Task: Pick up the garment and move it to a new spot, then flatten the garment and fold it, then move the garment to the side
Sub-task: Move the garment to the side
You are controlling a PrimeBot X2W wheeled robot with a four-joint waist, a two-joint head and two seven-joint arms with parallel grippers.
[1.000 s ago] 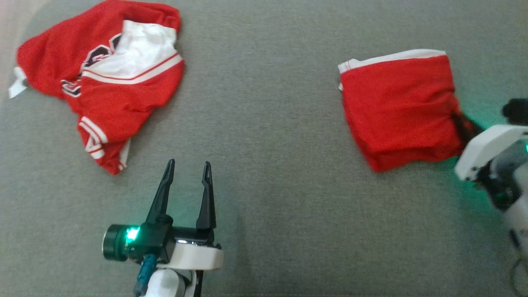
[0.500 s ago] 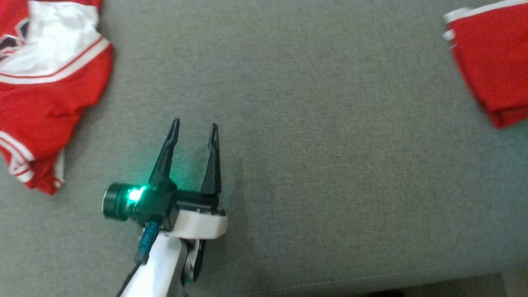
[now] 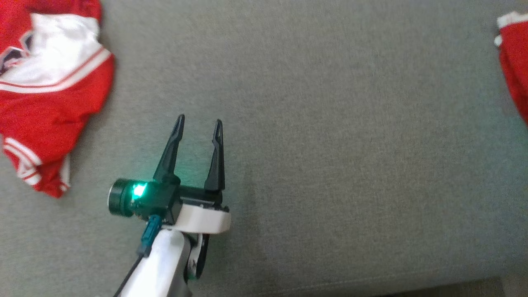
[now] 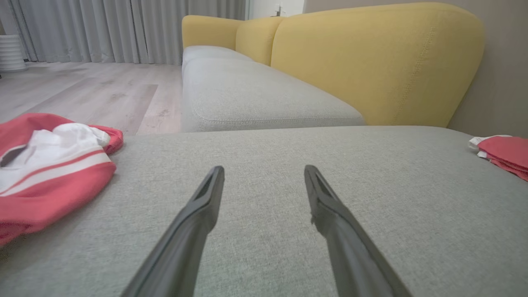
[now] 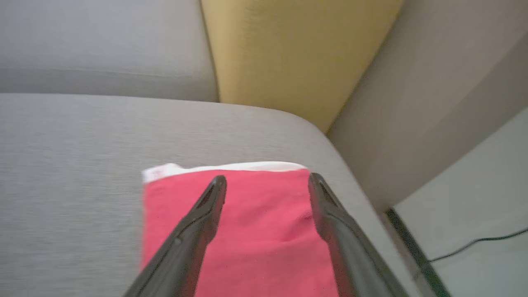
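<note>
Lying folded into a red rectangle with a white band along its far edge, the garment (image 5: 247, 231) is seen on the grey seat cushion (image 5: 62, 165), behind and between the fingers of the right gripper (image 5: 267, 178). These fingers are held wide apart and nothing is clamped between them. Whether their tips touch the cloth cannot be told, as the right wrist view is blurred. Beyond the fingertips, the cushion's rounded corner and a yellow backrest (image 5: 288, 53) are shown. To the right of the right finger, a thin cable (image 5: 474, 245) is seen on the pale floor. The left gripper (image 3: 199, 120) is held over bare cushion, its fingers likewise spread and empty. A crumpled red-and-white jersey (image 3: 49, 95) lies well to the left of these fingers, and the folded garment well to their right.
</note>
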